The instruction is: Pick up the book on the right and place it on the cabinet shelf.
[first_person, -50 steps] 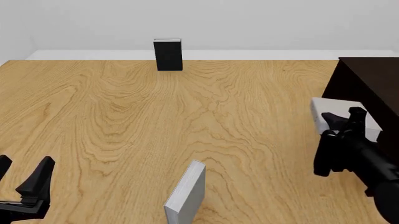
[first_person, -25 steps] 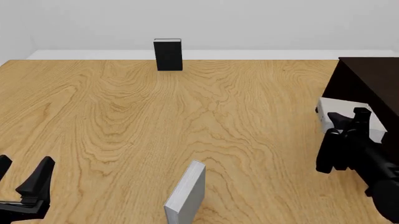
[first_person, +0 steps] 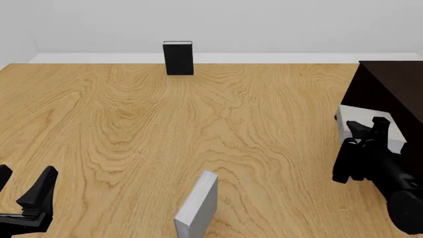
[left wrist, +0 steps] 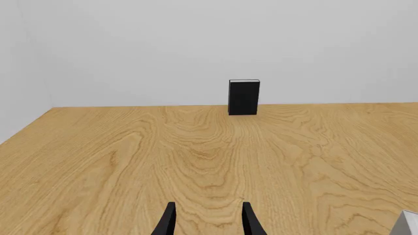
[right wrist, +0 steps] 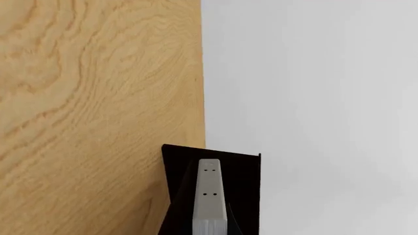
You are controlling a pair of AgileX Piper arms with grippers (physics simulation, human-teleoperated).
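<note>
Right gripper (first_person: 370,130) clamped on the book (first_person: 362,120), fingers pinching it from the near side, book held above the table (first_person: 132,124) and pressed up against the front of the cabinet (first_person: 390,89); seen from the right wrist, book (right wrist: 209,200) edge-on between the fingers with the cabinet (right wrist: 245,186) dark just behind it; whether the book already sits on the shelf, impossible to tell, shelf itself not made out; compared with a second ago, book and gripper shifted a little toward the cabinet and slightly lower, with barely any change over the last half second; left gripper (first_person: 23,191) parked far from the cabinet at the table's near edge, jaws spread and holding nothing, unchanged from before; same gripper (left wrist: 207,220) in its own wrist view with fingers apart over bare wood; slim grey book (first_person: 198,206) standing well apart from the cabinet, on the near side; black book (first_person: 178,58) upright at the table's far edge, also well clear of the cabinet; neither moved.
</note>
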